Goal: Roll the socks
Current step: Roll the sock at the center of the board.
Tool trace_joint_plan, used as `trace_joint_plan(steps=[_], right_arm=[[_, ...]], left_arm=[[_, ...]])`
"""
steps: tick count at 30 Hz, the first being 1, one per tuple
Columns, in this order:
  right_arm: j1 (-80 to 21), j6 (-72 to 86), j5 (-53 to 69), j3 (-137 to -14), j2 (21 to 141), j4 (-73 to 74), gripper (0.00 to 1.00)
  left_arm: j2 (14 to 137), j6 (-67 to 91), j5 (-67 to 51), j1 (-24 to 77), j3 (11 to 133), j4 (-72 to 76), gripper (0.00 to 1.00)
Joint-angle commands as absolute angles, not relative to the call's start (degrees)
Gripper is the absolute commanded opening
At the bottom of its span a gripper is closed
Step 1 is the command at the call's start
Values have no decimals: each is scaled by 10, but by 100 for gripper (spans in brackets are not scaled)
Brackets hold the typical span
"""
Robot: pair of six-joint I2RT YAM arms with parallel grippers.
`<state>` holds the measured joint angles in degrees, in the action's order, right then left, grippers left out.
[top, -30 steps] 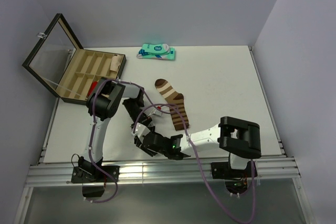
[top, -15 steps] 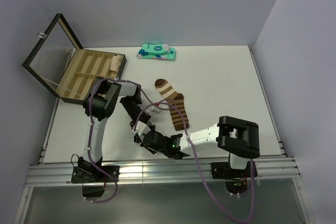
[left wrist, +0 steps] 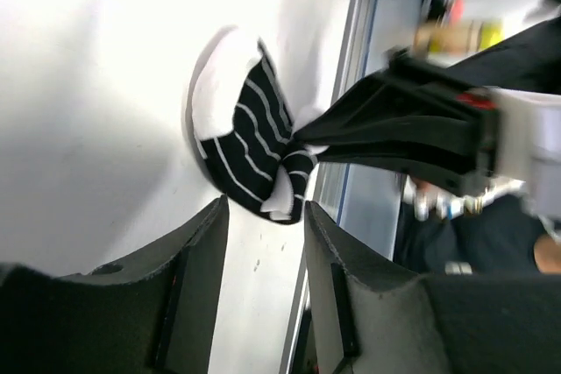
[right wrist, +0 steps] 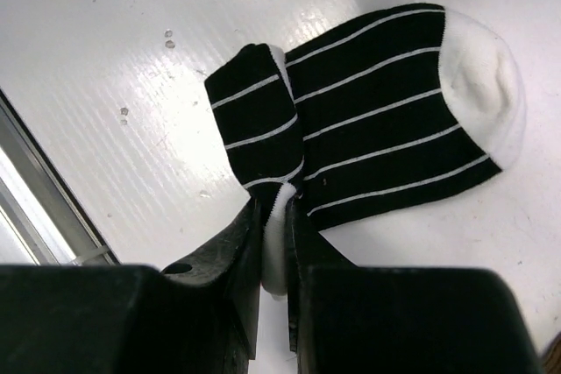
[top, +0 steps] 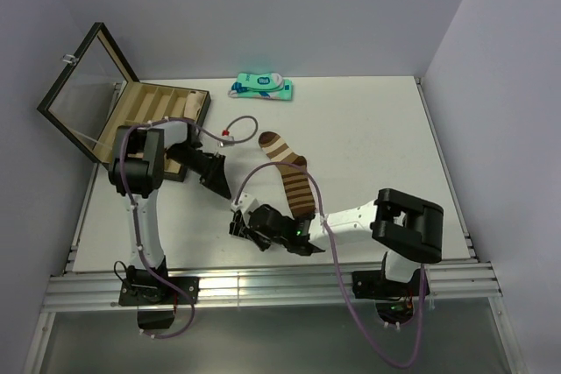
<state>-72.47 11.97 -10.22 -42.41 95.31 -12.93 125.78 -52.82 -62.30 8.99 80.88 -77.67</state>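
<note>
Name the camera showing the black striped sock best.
Right wrist: the black sock fills the frame, stripes and white toe sharp, pinched in the right hand. Left wrist shows it smaller, bunched; the top view mostly hides it under that arm.

Hidden and unclear parts
The right tool (top: 244,221) covers most of the black striped sock (right wrist: 377,120) from above; the lower end of the brown sock (top: 294,181) goes under the right arm (top: 351,216); the left wrist background is blurred.

I can read no text anywhere; the teal package (top: 262,87) carries a small blue mark with white in it, but from above it is too small for me to make out.
</note>
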Motion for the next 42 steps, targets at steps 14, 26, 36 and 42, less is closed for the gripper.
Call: trace_joint_plan(steps=[14,26,36,42], right_arm=[[-558,160,194,-475,988,-38,3],[-470,191,355,-615,1136,119,4],[-418,182,419,-668,1186,181,6],[-406,185,439,-678,1205,187,7]], left_arm=[[851,-142,-421,32,624,-244,48],[711,-244,-176,237,417,-103,55],[652,-313,-196,321,321,-62,59],[654,-323,-172,396,294,-47,60]])
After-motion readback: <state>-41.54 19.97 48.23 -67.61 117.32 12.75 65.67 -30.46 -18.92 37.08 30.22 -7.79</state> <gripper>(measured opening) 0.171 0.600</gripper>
